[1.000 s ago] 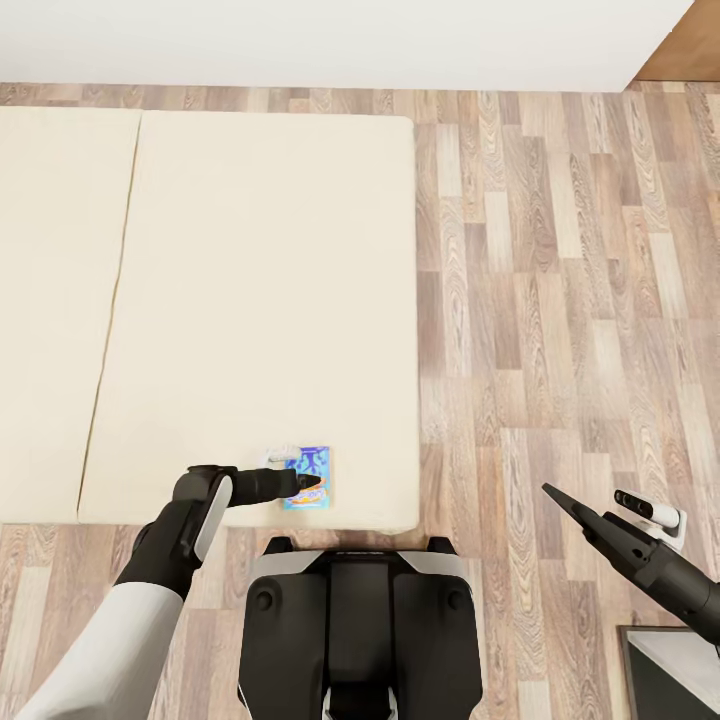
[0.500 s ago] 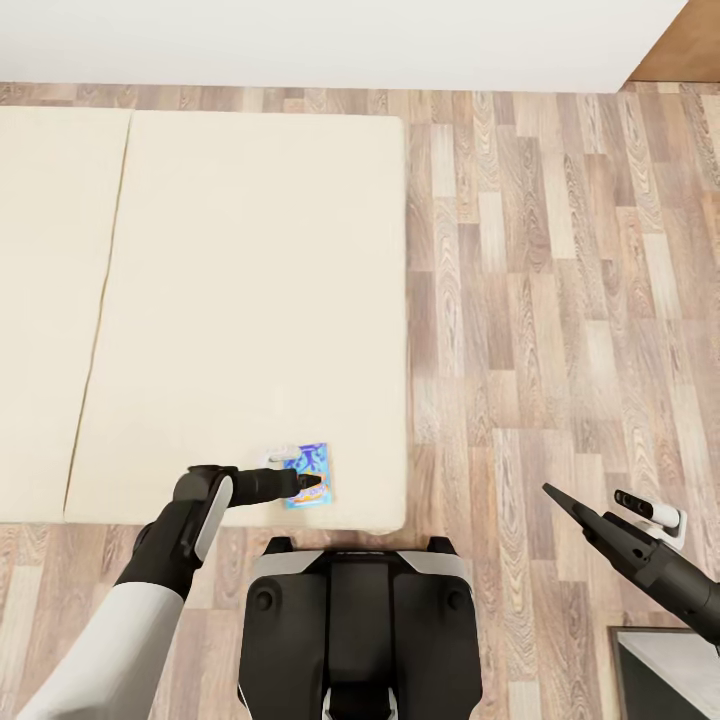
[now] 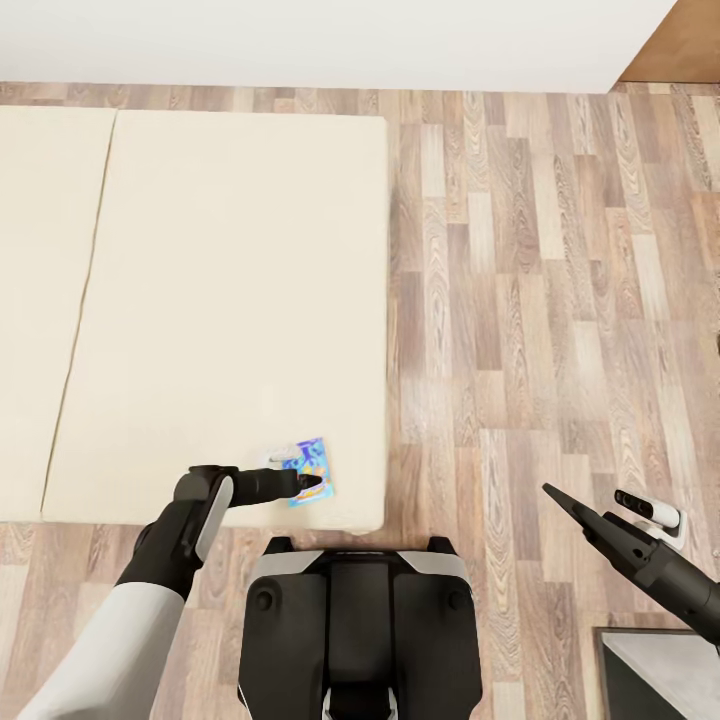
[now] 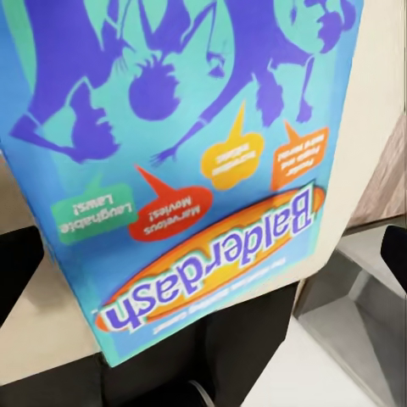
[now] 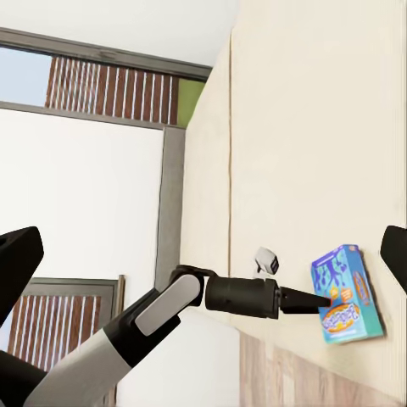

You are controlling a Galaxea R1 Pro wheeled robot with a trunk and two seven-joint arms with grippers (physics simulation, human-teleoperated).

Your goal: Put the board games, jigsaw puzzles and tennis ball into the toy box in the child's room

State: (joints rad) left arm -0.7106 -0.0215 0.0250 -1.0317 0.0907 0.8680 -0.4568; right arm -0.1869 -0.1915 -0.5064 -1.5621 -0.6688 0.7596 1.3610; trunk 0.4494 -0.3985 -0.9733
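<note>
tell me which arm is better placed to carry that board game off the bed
Left. The left gripper is already at the board game near the bed's front corner, though its fingers are still open, not gripping it. The right gripper hangs open over the floor, well off to the side.

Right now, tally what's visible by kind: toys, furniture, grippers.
Board games: 1, a blue board game near the bed's edge
Beds: 1, the beige bed
Grippers: 2, left gripper at the game, right gripper over the floor
Puzzles, balls, toy boxes: 0 seen
Total: 4
</note>
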